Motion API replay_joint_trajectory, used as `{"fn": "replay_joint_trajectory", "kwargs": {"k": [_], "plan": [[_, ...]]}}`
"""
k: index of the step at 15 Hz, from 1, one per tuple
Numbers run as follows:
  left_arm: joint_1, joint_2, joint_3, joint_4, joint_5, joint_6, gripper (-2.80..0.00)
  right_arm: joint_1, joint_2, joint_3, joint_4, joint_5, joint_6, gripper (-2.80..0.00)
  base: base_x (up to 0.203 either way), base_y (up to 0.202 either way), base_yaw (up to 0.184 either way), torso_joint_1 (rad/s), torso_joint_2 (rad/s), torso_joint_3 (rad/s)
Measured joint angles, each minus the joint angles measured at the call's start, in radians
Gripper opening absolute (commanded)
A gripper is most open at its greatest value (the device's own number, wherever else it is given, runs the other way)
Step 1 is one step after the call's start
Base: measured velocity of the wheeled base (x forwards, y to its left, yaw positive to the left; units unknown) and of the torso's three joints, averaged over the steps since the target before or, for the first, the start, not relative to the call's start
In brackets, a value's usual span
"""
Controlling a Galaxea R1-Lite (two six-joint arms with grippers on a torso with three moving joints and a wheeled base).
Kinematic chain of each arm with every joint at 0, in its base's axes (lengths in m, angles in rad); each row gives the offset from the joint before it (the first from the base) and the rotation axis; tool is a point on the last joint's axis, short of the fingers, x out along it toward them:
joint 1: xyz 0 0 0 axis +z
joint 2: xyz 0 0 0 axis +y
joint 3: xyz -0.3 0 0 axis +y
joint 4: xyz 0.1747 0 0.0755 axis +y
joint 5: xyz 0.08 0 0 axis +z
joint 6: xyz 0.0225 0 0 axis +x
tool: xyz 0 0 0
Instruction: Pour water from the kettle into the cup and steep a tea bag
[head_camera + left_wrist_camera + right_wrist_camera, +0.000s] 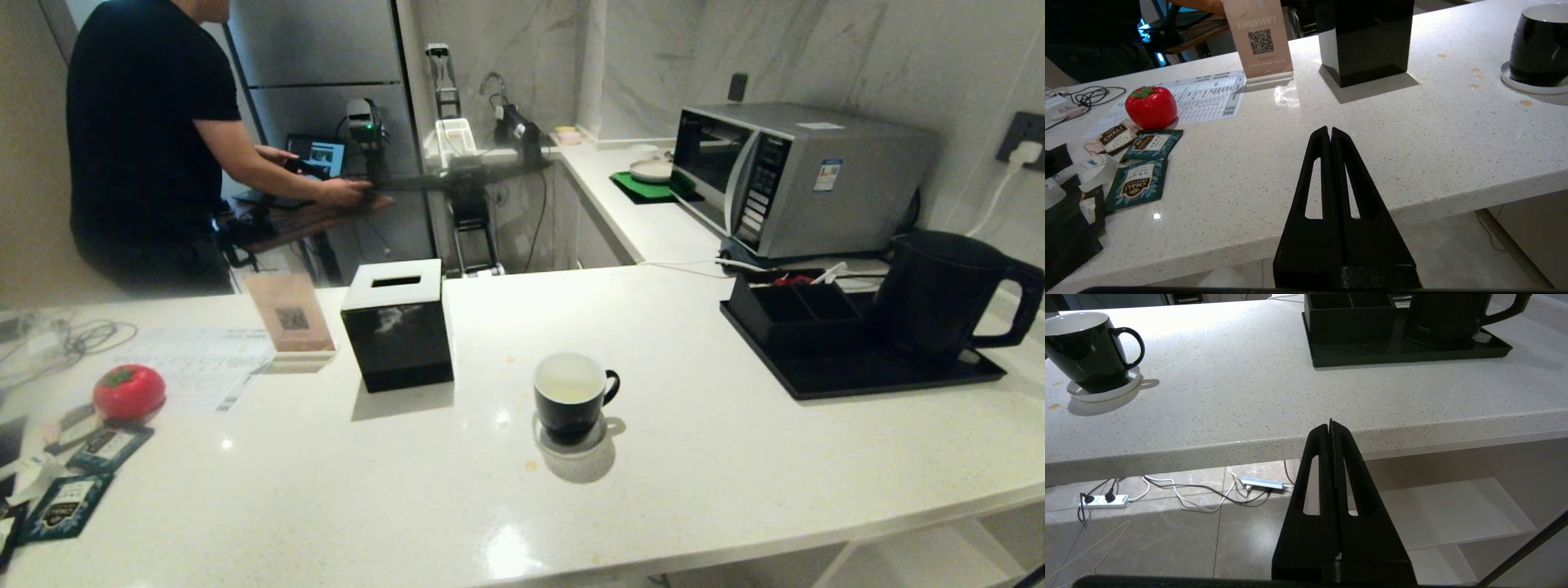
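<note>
My left gripper (1329, 132) and right gripper (1330, 426) pressed together, empty, at countertop (694, 457) front edge; cup (571, 396) on coaster (571, 437) mid-counter.

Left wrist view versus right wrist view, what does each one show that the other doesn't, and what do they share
Only the left wrist view shows the red tomato-shaped object, the teal sachets, the WiFi sign, the tissue box and the shut left gripper. Only the right wrist view shows the kettle on its black tray, the power strip on the floor, and the shut right gripper. Both show the cup on its coaster and the white counter.
</note>
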Motion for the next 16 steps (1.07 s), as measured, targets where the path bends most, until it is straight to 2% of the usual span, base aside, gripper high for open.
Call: {"fn": "replay_joint_trajectory", "kwargs": {"k": [14, 16], "plan": [[0.000, -0.002, 0.000, 0.000, 0.000, 0.000, -2.80, 0.000, 0.000, 0.000, 0.000, -0.001, -0.002, -2.80, 0.000, 0.000, 0.000, 0.000, 0.00, 0.000], [0.000, -0.003, 0.000, 0.000, 0.000, -0.001, -2.80, 0.000, 0.000, 0.000, 0.001, -0.024, 0.005, -2.80, 0.000, 0.000, 0.000, 0.000, 0.00, 0.000]]}}
